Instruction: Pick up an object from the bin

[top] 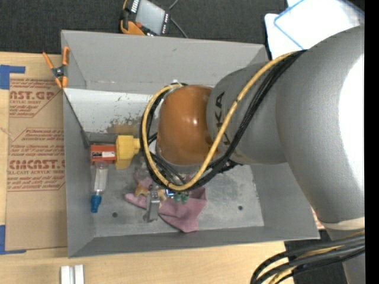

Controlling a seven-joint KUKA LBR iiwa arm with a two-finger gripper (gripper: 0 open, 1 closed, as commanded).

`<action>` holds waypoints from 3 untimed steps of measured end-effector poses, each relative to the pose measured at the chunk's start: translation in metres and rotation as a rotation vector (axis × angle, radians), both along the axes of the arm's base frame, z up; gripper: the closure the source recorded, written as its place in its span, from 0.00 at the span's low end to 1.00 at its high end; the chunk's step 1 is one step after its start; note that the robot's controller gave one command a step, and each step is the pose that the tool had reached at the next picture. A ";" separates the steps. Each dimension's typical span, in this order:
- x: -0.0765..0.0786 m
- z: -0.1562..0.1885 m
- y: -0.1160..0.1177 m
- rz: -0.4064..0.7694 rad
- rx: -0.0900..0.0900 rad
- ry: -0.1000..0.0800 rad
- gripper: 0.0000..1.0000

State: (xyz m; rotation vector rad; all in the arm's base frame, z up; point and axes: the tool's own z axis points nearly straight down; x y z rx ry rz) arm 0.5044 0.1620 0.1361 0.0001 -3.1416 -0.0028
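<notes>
At the middle of the bin's (pixel 77 218) lower wall: one pink cloth (pixel 188 213), gripper (pixel 153 209) at its left edge.
The cloth is crumpled and mauve. One yellow block (pixel 125 149), one orange box (pixel 102 154) and one blue-capped tube (pixel 98 188) lie leftward. The gripper's opening cannot be told.

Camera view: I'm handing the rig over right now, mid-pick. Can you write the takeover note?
Gripper: down low in the bin, at the left edge of the crumpled pink cloth near the front wall. I cannot tell its state or whether it grips the cloth.
Other things: a yellow block, an orange-and-white box and a clear tube with a blue cap lie along the left side, apart from the gripper.
Done: the arm has reached into the bin.
Left: confirm a grasp, most likely on the cloth, then lift it out.
</notes>
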 end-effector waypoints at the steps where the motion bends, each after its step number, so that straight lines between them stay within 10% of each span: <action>1: 0.000 0.000 0.000 0.000 0.000 0.000 0.00; 3: -0.003 -0.022 -0.015 0.158 -0.002 0.001 0.00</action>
